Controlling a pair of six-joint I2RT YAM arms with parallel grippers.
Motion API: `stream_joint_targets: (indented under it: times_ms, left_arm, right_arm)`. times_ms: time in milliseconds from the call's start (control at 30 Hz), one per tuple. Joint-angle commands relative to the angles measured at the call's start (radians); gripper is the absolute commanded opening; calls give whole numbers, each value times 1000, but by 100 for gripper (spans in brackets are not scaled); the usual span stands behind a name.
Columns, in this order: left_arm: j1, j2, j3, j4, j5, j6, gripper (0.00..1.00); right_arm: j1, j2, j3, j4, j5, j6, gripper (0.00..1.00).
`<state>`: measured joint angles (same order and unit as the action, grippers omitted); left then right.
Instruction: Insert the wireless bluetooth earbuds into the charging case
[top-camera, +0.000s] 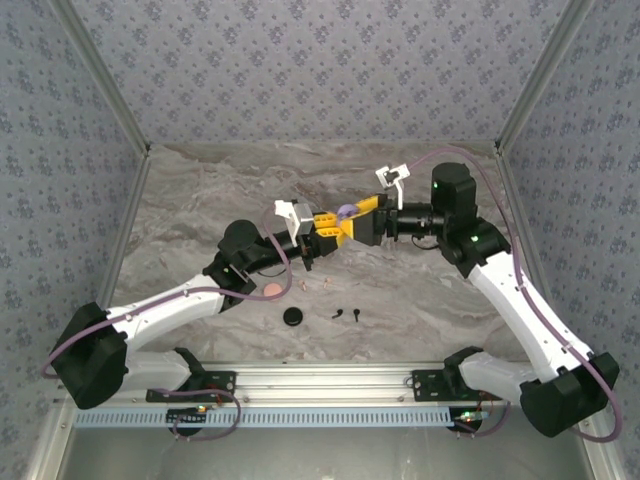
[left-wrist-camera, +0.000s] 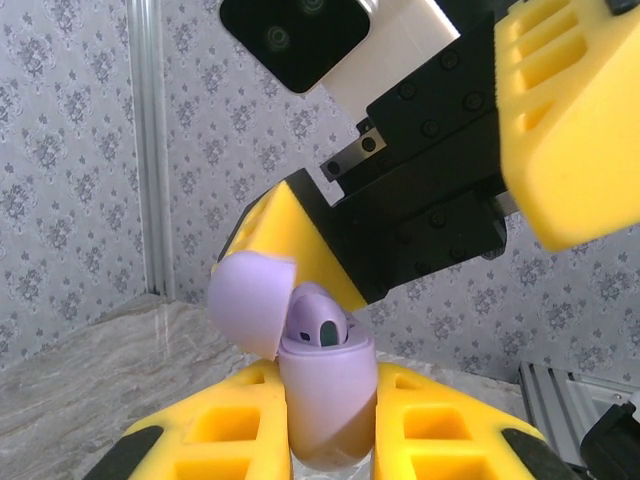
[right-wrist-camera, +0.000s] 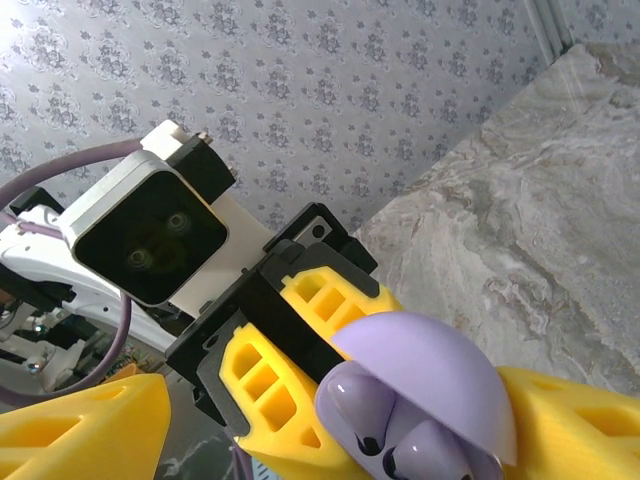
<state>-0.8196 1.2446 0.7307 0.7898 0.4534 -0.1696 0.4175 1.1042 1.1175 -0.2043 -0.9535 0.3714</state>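
The left arm (top-camera: 170, 305) reaches from its near-left base inward, forearm low, wrist lifted at the centre; the left gripper (top-camera: 322, 230) is clenched on the lilac charging case (left-wrist-camera: 325, 400), held upright above the table, lid (left-wrist-camera: 250, 300) hinged open, lilac earbuds (right-wrist-camera: 360, 410) seated inside; the right arm (top-camera: 520, 300) climbs from the near-right base, bends and points leftward; the right gripper (top-camera: 352, 214) is released, yellow fingers (right-wrist-camera: 80, 430) spread either side of the case; on the grey marbled table (top-camera: 450, 300) lie a pink piece (top-camera: 274, 290), a round black case (top-camera: 292, 317) and black earbuds (top-camera: 356, 313); floral-patterned walls (top-camera: 300, 70) enclose it.
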Motion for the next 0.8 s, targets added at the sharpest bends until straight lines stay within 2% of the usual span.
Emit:
stream_joint_targets:
  times_ms: [0, 333, 467, 633, 767]
  left_arm:
    - [-4, -8, 29, 11, 4, -2, 0]
    - [-3, -7, 34, 8, 1, 0, 0]
    - [-4, -14, 29, -3, -13, 0, 0]
    - [-4, -25, 31, -46, -37, 3, 0]
    - [-3, -25, 36, -104, -96, -2, 0]
  right_arm:
    - [4, -54, 17, 1, -1, -42, 84]
    - [3, -58, 6, -53, 56, -61, 84]
    - [1, -59, 33, -115, 120, -100, 84]
    - [-16, -98, 42, -191, 320, -126, 84]
    - [-24, -165, 11, -226, 542, -129, 85]
